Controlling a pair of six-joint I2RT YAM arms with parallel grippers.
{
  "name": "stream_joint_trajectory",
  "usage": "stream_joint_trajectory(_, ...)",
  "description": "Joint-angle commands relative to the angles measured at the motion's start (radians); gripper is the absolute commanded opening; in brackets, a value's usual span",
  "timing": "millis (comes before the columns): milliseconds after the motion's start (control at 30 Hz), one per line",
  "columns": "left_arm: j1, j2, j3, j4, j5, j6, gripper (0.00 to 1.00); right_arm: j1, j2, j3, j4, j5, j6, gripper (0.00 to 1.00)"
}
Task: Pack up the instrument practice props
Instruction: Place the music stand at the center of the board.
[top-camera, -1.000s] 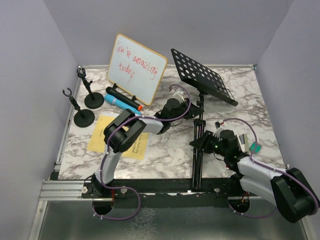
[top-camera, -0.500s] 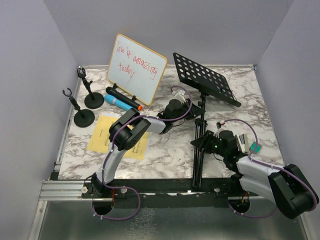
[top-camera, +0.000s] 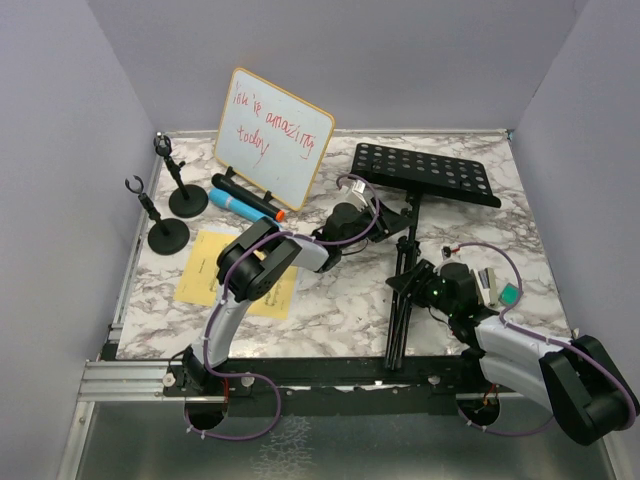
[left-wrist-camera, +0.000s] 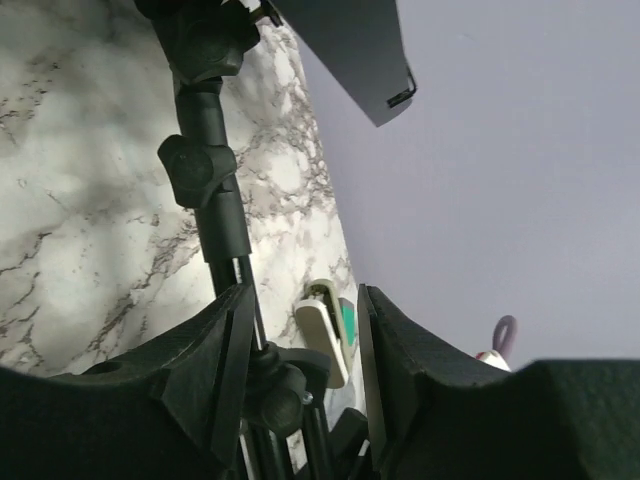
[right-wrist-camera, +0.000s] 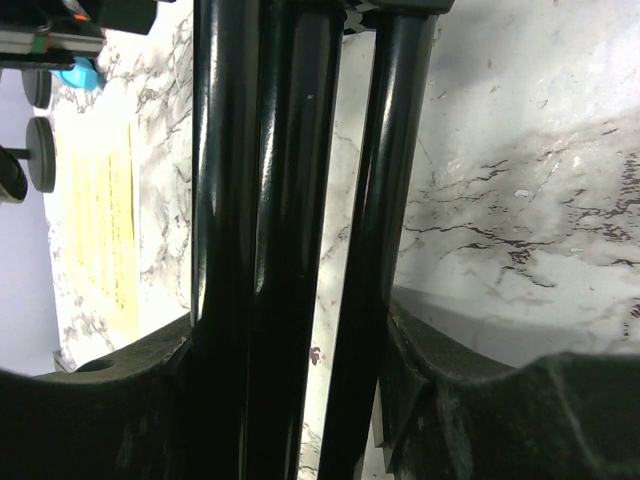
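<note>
While the white-and-grey marbled table carries everything, the tall black perforated-metal tripod music stand is the biggest thing on it, lying right of centre. Its desk is tipped almost flat and its 3 legs are folded against the pole, probably so it can be collapsed for packing.

The right gripper clenches those bundled legs low on the stand, apparently to keep it steady. Higher up, the left gripper is beside the pole near the tilt joint. Its fingers are spread and pinch nothing, so the desk seems to be let go.

Left of the stand and further back leans the wood-framed whiteboard with red writing. Left of the stand and nearer lies the yellow sheet music, partly under the left arm. Furthest left of the stand wait 2 small black round-based mic holders, with the black microphone and blue microphone between them and the stand. Just right of the stand sits a small white stapler.
</note>
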Motion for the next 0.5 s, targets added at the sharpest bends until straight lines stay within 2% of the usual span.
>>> stream_joint_trajectory(0,-0.005,-0.068,-0.037,0.075,0.002,-0.033,0.51,-0.01,-0.008,-0.001,0.073,0.103,-0.067,0.01)
stream_joint_trajectory(267,0.024,-0.185,-0.176,0.069,-0.017,0.024,0.59,-0.009,0.015,0.024,0.012,0.099,-0.07,0.01)
stream_joint_trajectory(467,0.073,-0.313,-0.318,-0.03,-0.032,0.139,0.62,-0.009,0.044,0.05,-0.073,0.103,-0.064,0.3)
